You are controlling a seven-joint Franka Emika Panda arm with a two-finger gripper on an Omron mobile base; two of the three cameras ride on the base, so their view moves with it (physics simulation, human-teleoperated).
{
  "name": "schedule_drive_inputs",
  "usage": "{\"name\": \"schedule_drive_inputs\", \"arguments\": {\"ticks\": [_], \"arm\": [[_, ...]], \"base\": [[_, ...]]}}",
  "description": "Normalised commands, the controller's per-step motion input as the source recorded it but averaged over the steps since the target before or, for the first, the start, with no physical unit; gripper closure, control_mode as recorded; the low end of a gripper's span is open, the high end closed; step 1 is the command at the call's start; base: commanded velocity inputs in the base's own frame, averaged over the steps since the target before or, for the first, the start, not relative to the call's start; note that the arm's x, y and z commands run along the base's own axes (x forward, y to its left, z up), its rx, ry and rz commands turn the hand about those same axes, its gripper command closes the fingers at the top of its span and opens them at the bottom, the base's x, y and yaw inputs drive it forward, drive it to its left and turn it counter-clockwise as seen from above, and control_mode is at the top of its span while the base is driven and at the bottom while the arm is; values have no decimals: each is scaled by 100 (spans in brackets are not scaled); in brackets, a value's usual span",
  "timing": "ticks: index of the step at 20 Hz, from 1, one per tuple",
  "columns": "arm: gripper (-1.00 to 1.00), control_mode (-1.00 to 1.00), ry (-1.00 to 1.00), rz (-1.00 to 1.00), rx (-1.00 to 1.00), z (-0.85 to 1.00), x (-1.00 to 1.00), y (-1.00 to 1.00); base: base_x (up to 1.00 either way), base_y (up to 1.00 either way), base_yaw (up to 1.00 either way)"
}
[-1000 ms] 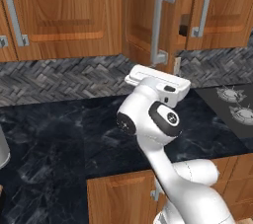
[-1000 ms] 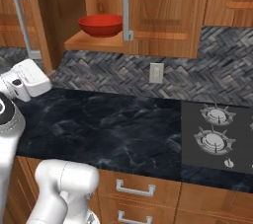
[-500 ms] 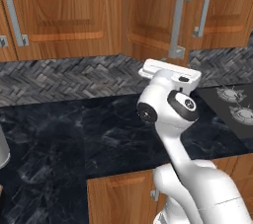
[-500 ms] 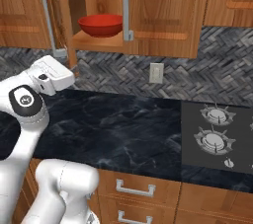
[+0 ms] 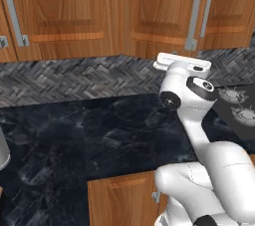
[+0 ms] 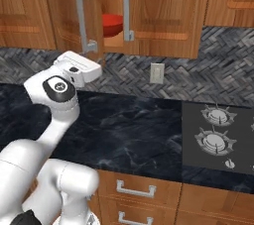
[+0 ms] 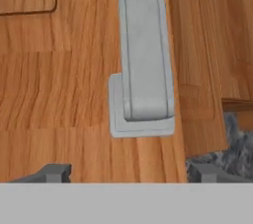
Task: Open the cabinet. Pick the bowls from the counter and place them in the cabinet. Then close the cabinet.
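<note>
Facing the cabinet [image 6: 163, 16] handle [image 7: 146, 45], jaws wide.

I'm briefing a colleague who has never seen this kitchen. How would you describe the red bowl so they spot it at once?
Start at the wood wall cabinet above the herringbone tile wall, the one with two tall grey bar handles at its centre. Through the gap between its doors sits the red bowl on the shelf. It is the only glossy red thing among brown wood and grey metal.

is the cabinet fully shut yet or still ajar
Ajar. In the right base view the cabinet's left door stands swung out at an angle, leaving a gap through which the red bowl shows inside.
</note>
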Motion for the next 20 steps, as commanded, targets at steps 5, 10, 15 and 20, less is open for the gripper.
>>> {"name": "schedule_drive_inputs", "arguments": {"ticks": [5, 10, 15, 20], "arm": [[-100, -100, 0, 8, 0, 0, 90, -41], [-100, -100, 0, 7, 0, 0, 83, -36], [-100, -100, -3, 6, 0, -2, 86, -54], [-100, -100, 0, 11, 0, -7, 100, -42]], "base": [[0, 0, 0], [0, 0, 0], [0, 0, 0], [0, 0, 0]]}}
